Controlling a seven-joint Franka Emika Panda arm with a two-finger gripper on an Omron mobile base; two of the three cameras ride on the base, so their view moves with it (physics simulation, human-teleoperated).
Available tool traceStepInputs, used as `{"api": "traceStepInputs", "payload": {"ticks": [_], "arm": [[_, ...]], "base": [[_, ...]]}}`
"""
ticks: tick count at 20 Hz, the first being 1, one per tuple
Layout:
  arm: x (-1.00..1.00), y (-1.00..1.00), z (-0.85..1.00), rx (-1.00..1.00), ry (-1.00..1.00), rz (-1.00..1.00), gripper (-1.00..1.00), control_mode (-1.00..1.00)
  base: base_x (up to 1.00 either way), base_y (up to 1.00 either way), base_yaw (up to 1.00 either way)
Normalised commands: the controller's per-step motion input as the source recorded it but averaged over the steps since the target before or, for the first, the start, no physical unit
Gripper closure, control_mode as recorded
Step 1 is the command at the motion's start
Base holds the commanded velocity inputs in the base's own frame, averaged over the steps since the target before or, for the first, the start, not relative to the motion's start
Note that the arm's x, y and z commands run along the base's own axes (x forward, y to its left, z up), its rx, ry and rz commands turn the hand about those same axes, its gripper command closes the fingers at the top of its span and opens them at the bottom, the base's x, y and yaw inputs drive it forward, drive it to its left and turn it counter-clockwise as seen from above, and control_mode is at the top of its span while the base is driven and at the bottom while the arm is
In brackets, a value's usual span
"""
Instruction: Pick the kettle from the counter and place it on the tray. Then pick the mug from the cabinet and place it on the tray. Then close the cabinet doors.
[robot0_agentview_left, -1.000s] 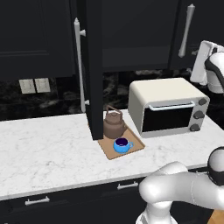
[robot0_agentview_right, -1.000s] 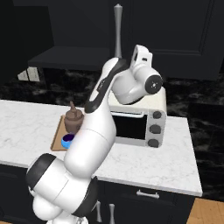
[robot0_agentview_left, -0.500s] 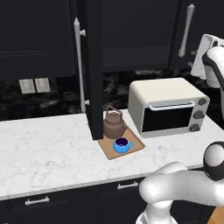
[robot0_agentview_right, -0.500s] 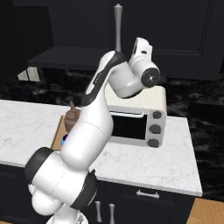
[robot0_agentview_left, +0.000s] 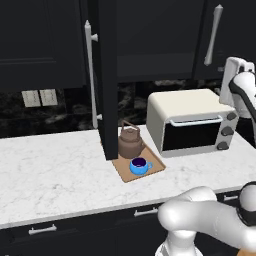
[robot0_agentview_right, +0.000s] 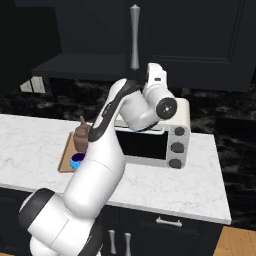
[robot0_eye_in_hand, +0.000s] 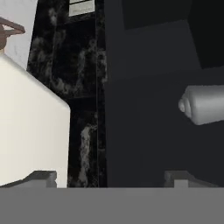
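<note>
Already done: squat brown kettle (robot0_agentview_left: 131, 142) and small blue mug (robot0_agentview_left: 140, 165) on tan wooden tray (robot0_agentview_left: 152, 167), mug at 5 o'clock.
Left: tall black cabinet door (robot0_agentview_left: 106, 75) ajar.
Fingers (robot0_eye_in_hand: 181, 176): parted, empty.

The white marble counter (robot0_agentview_left: 55, 170) carries a tan tray (robot0_agentview_left: 152, 168) and a cream toaster oven (robot0_agentview_left: 192, 122) just beside it. On the tray stand the kettle (robot0_agentview_left: 130, 141) and the mug (robot0_agentview_left: 139, 165).

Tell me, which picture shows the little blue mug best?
The left base view: the mug sits in full sight on the tray, in front of the kettle. In the right base view the arm hides part of it.
</note>
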Motion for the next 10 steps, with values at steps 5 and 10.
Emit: {"api": "traceStepInputs", "payload": {"ticks": [5,10], "arm": [[-1.0,0.0,0.46,-0.01,-0.15,0.04,-1.0,-1.0],[-0.99,0.2,0.47,-0.07,-0.2,0.0,-1.0,-1.0]], "base": [[0.0,0.0,0.0],[0.0,0.0,0.0]]}}
